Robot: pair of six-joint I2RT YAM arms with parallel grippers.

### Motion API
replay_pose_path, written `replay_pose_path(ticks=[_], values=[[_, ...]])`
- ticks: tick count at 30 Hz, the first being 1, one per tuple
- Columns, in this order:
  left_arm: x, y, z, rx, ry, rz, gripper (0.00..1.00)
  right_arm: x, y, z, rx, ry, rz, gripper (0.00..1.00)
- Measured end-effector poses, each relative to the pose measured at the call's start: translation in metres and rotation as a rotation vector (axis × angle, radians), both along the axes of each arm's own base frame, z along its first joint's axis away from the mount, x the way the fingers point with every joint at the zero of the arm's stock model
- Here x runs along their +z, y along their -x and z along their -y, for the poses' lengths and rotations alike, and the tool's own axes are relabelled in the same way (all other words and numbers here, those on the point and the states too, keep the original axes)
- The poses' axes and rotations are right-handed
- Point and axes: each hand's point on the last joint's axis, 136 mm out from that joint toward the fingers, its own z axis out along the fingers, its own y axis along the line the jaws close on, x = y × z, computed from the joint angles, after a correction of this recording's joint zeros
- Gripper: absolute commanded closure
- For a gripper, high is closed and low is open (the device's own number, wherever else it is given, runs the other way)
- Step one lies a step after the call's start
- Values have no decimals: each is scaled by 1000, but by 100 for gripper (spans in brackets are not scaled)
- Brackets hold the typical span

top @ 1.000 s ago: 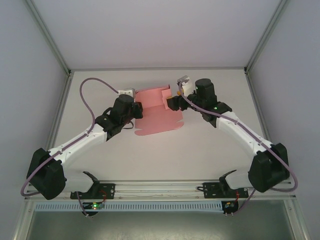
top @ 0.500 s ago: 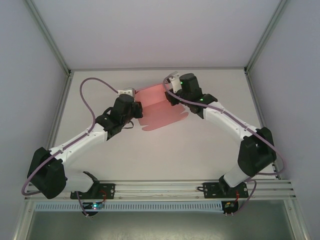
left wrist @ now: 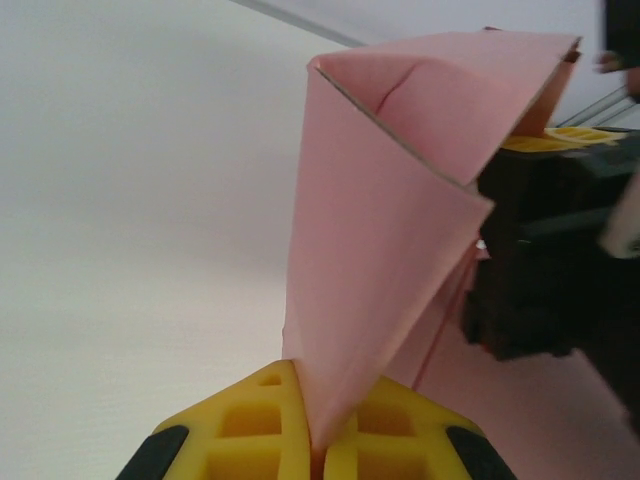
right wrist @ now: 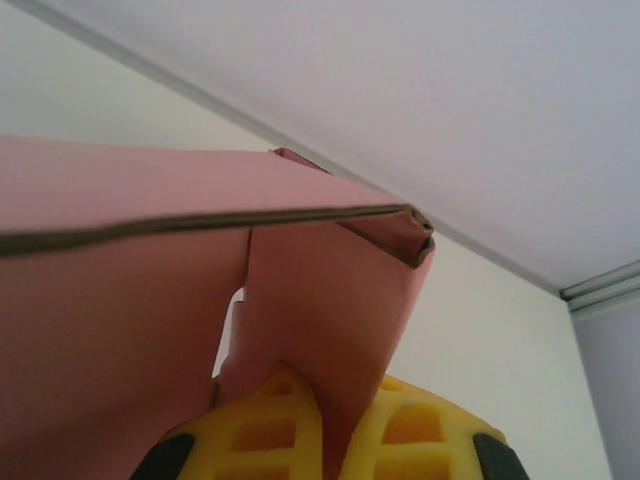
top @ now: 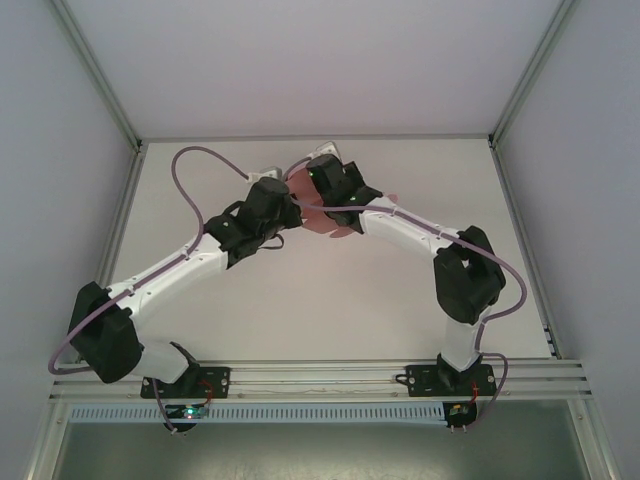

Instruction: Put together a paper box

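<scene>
- The box [top: 335, 222] is a thin pink card sheet, partly folded. It is held up off the table [top: 330, 310] toward the far middle, between the two wrists.
- In the left wrist view the box [left wrist: 390, 230] rises as a bent panel with a crease and a turned-over flap at the top. Its raw edge shows how thin the card is.
- In the right wrist view the box [right wrist: 330, 300] arches over the fingers, one layer doubled over another.
- It looks very light and springy. It should fold readily along its creases, but a flat panel could buckle or tear if the arms pull apart or twist.
- The safest hold, I judge, is on a panel edge close to a crease, not on a loose tab.
- Left gripper [left wrist: 318, 440]: the yellow pads are closed almost together, pinching the card's lower edge.
- Right gripper [right wrist: 330, 440]: the pads are likewise pressed together, with card between them.
- From above, the left gripper [top: 288, 208] and right gripper [top: 322, 190] sit very near each other, so a bump between them is a risk.
</scene>
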Motion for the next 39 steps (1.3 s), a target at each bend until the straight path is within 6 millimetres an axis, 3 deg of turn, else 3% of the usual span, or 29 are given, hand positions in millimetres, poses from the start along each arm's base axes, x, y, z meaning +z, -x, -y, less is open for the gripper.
replay_pose_path(ticks=[5, 9, 12, 14, 17, 20, 27, 32, 39], values=[[1, 1, -3, 46, 8, -16, 100, 6, 2, -7, 45, -66, 17, 100], [-8, 6, -10, 58, -32, -46, 100, -9, 15, -17, 244, -320, -28, 98], [-8, 6, -10, 48, -44, -41, 100, -8, 21, -18, 368, -558, -6, 95], [-8, 5, -11, 48, -56, -34, 100, -5, 23, -22, 425, -664, 3, 90], [-6, 5, -13, 53, -64, -25, 100, 6, 25, -29, 488, -752, 18, 74], [-6, 4, -14, 60, -67, -22, 100, 24, 30, -32, 521, -789, 45, 70], [-3, 4, -16, 67, -69, -7, 100, 62, 47, -9, 476, -697, 113, 57], [-6, 9, -16, 28, -85, 8, 100, 48, 51, 5, 465, -630, 2, 49], [-4, 13, -10, -39, -90, 45, 100, 37, 51, 41, 512, -802, -134, 34]])
